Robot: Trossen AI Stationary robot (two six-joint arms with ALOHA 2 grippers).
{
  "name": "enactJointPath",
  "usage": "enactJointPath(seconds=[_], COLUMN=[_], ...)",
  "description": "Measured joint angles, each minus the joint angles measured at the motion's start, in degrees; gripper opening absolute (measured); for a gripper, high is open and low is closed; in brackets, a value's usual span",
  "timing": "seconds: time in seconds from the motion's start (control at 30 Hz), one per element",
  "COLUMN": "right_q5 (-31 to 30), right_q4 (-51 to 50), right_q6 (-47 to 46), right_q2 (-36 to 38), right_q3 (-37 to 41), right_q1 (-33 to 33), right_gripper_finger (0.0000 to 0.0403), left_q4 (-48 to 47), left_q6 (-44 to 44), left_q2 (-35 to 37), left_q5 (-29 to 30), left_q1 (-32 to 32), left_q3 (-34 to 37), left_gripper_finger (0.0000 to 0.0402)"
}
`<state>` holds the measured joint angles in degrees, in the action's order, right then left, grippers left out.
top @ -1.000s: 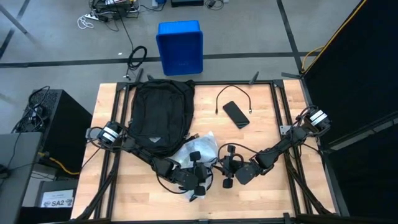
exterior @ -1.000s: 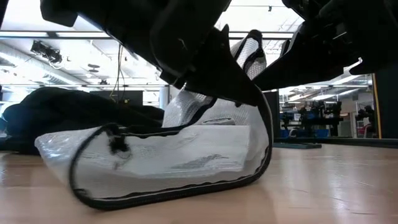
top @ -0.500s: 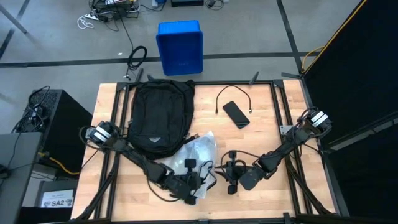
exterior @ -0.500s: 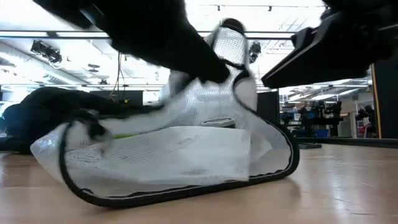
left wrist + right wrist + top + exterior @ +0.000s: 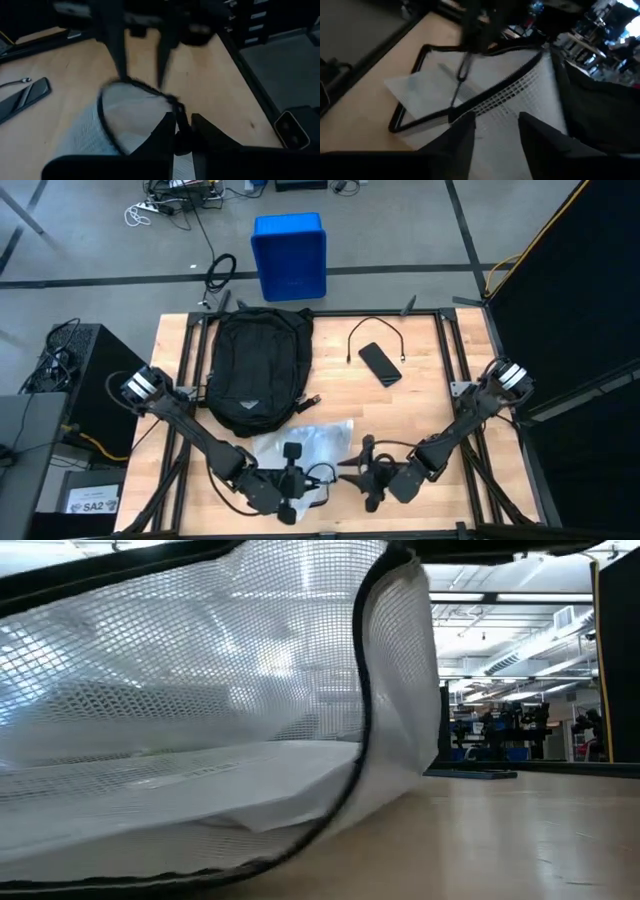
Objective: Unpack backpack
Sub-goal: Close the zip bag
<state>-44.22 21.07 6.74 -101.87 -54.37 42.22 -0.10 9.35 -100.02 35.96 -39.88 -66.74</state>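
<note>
Wooden surface (image 5: pixel 420 410): backpack (image 5: pixel 257 367) lies flat at back left. Mesh pouch (image 5: pixel 300 442) sits just in front of it. Left hand (image 5: pixel 297 492) pinching pouch's zip pull; right hand (image 5: pixel 358 470) spread beside pouch.

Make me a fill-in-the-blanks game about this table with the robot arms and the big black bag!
1. The backpack lies ____ on the table.
2. The mesh pouch has a ____ edge.
3. The left gripper is ____ on the pouch's zip pull.
4. The phone lies beside a black ____.

Missing words: flat; black; shut; cable
</note>
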Motion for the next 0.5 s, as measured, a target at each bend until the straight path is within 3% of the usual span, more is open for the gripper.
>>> enactJointPath(seconds=[0.13,0.27,0.37,0.5], right_q5=[-0.54,-7.06,-11.50,-12.93], right_q4=[-0.47,-0.74,-0.50,-0.11], right_q6=[3.54,7.11,10.58,12.91], right_q2=[-5.90,-10.36,-11.20,-11.25], right_q3=[-3.02,-5.58,-6.56,-7.65], right_q1=[-0.18,0.16,0.91,1.16], right_gripper_finger=[0.0176,0.0224,0.0255,0.0272], left_q4=[-1.15,-2.69,-2.84,-2.86], left_q6=[-0.08,-0.06,0.03,-0.05], left_q2=[0.30,0.32,0.32,0.32], left_q5=[0.15,0.16,0.32,0.40], left_q1=[0.11,0.20,0.22,0.43], left_q3=[-0.43,-0.88,-0.92,-0.96], left_gripper_finger=[0.0000,0.0000,0.0000,0.0000])
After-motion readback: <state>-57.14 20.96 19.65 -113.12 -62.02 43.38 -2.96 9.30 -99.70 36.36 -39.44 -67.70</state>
